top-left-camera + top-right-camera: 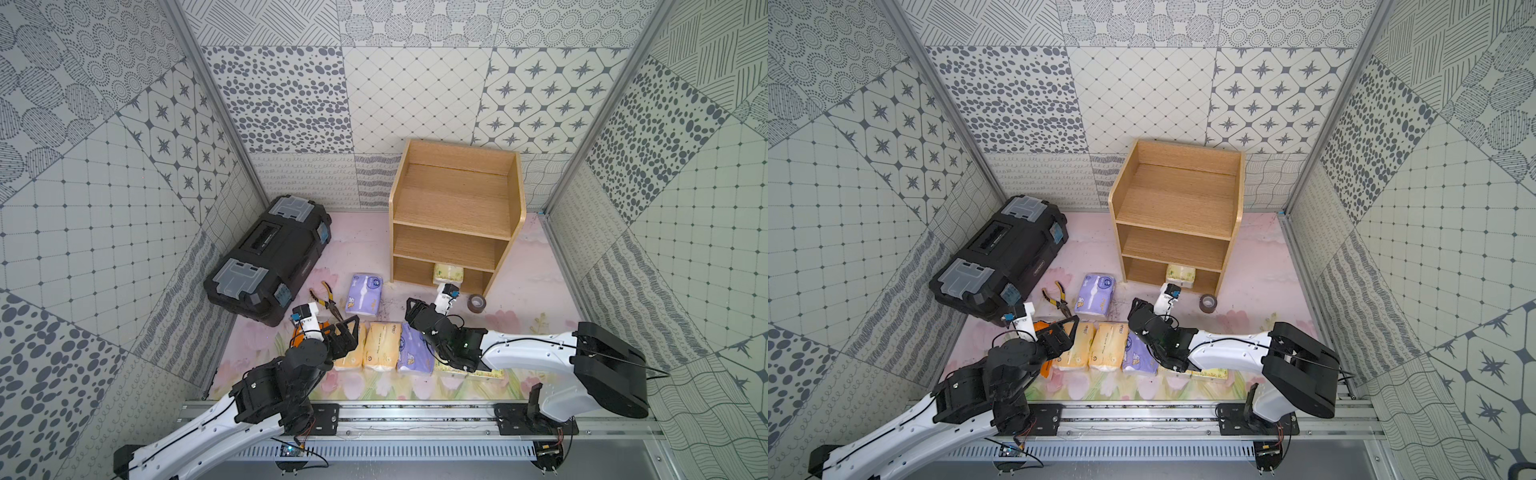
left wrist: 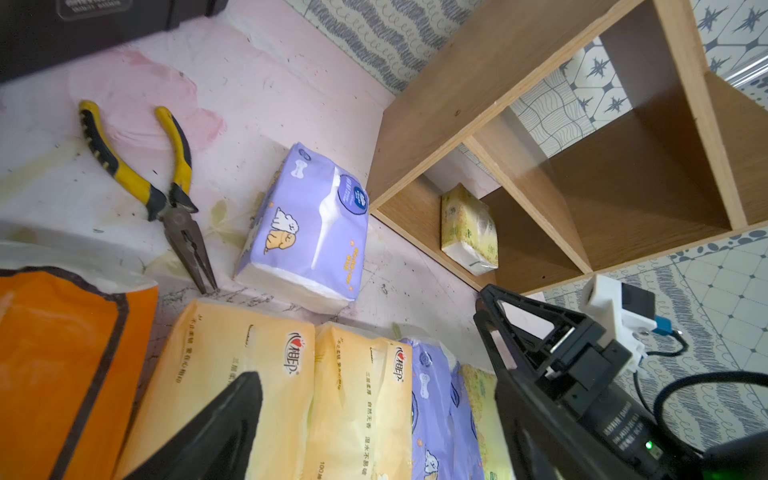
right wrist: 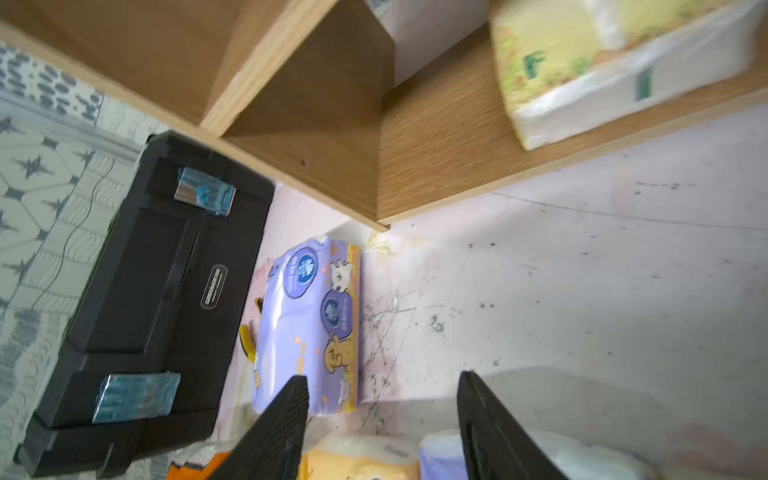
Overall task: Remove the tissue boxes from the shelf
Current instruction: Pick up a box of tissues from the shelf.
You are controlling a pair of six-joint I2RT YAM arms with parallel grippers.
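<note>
Only one yellow-green soft tissue pack [image 1: 449, 274] is left, in the bottom part of the small light-wood shelf [image 1: 453, 195]. The other packs lie on the pink table [image 1: 540, 299] in front.

The left gripper [image 1: 345, 330] and the right gripper [image 3: 382, 376] both have their jaws apart and hold nothing.

The pale orange packs [image 2: 232, 365] show Chinese writing, a red heart and "100".

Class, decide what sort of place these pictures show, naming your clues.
Likely a robot test cell: grey-patterned panel walls enclose a pink floral floor, and two white-and-black robot arms sit on a silver metal rail.

Both arms [image 1: 528, 357] wear white shells, black joints and thin black cables [image 1: 532, 340]; left claw [image 1: 352, 332] and right claw [image 3: 382, 376] are black.
</note>
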